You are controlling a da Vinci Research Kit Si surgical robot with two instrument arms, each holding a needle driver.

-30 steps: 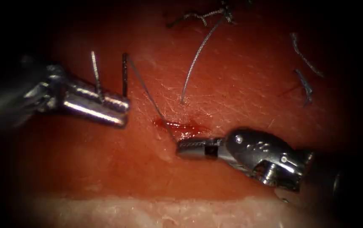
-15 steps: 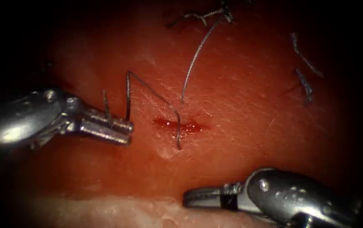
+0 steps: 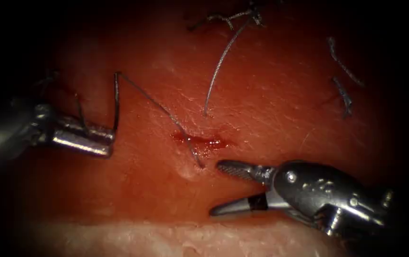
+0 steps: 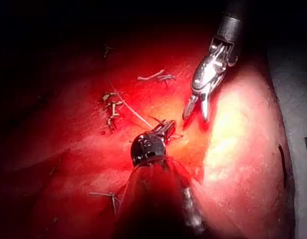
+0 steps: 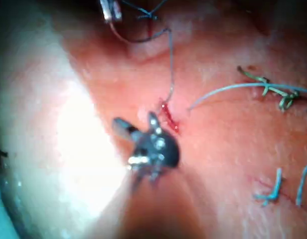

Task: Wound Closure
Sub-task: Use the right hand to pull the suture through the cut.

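Note:
My left tool (image 3: 110, 142) is shut on the curved needle (image 3: 116, 102) near the middle of its curve, left of the cut and clear of the tissue (image 3: 271, 95). Both needle ends rise above the jaws. The thread (image 3: 157, 105) runs from the needle's upper end down to the tissue beside the small red cut (image 3: 203, 141). My right tool (image 3: 215, 188) stands open and holds nothing, just below and right of where the thread enters. In the left wrist view the left tool (image 4: 168, 125) faces the open right tool (image 4: 195, 115). In the right wrist view the right tool (image 5: 134, 120) gapes next to the cut (image 5: 169, 115).
A tied stitch (image 3: 228, 16) with a long loose tail (image 3: 219, 71) lies above the cut. Cut ends of thread (image 3: 343, 97) lie on the tissue at the right. The tissue's pale front edge (image 3: 190, 238) runs below the right tool.
The right tool left the spot by the cut, dropped toward the front edge, came back up and opened. The left tool carried the needle leftward, drawing the thread out straighter.

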